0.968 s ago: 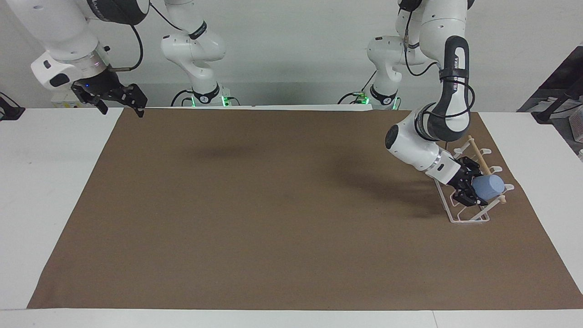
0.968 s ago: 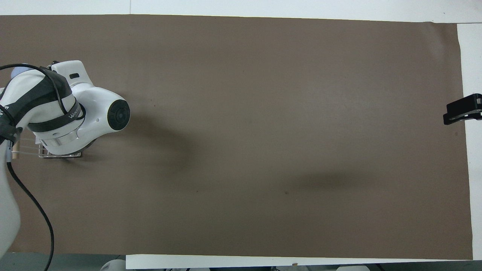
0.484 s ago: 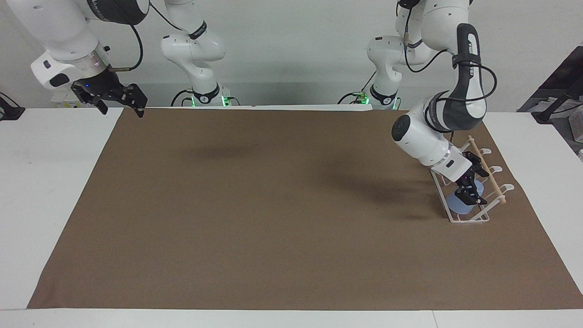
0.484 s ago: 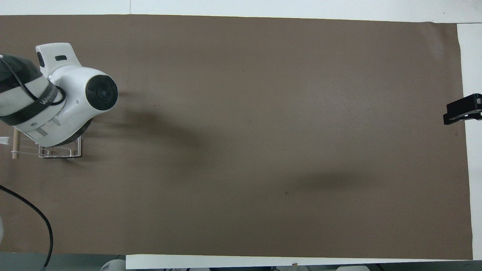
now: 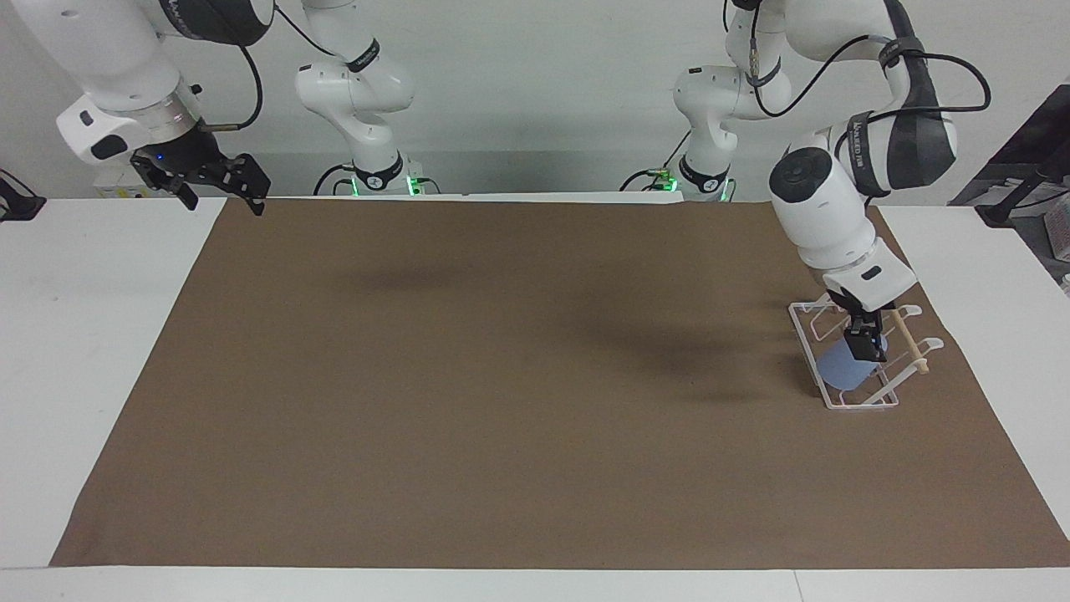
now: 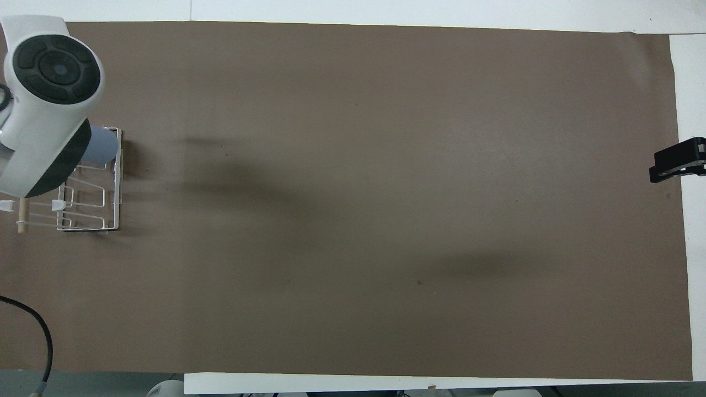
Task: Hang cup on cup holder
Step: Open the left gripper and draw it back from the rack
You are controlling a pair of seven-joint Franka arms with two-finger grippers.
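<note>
The light blue cup [image 5: 839,369] rests tilted, mouth down, on a prong of the white wire cup holder [image 5: 861,403] at the left arm's end of the table. The holder's wooden dowel [image 5: 909,343] runs along its top. My left gripper [image 5: 863,344] slants down right at the cup's base; I cannot see whether it still grips the cup. In the overhead view the cup [image 6: 102,146] pokes out from under the left arm, at the end of the holder [image 6: 88,221] farther from the robots. My right gripper [image 5: 221,186] waits open and empty above the table's corner near its base, and also shows in the overhead view [image 6: 676,163].
A brown mat [image 5: 501,376] covers most of the white table [image 5: 84,334]. The left arm's wrist and elbow hang over the holder. A black cable [image 6: 44,336] trails at the left arm's near corner.
The left arm brought the cup down from the dowel onto a prong, then swung its wrist up, still slanted, while the cup stayed on the holder. The right arm has not moved.
</note>
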